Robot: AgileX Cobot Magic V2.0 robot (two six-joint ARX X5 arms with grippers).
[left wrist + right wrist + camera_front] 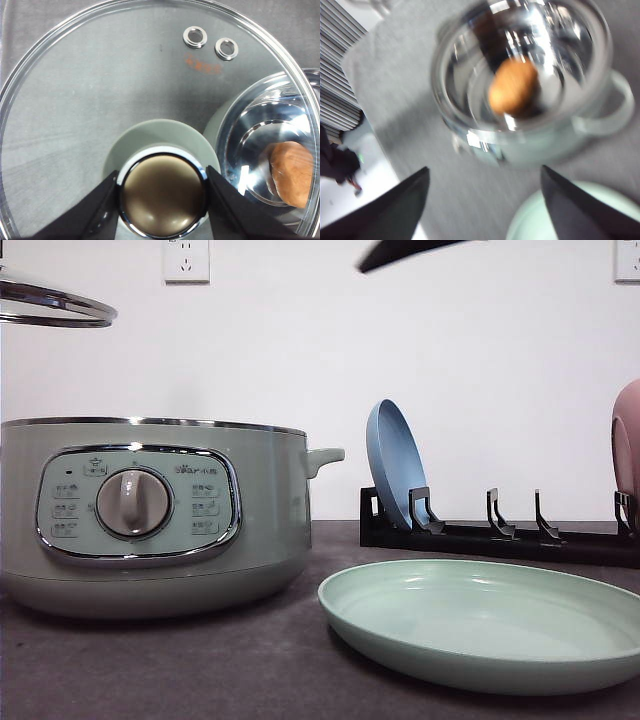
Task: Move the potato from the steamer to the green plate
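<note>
Potato [513, 87] orange-brown, smooth, inside steamer [150, 515], left gripper [162, 192] clamping lid knob [163, 196], right gripper [485, 200] spread wide.

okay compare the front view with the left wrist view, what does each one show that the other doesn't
Front view alone: the steamer's dial and button panel, the empty green plate, a blue plate standing in a black rack. Left wrist view alone: the left gripper clamped on the lid's knob, and the potato lying inside the steamer. Both show the steamer and the lifted glass lid.
</note>
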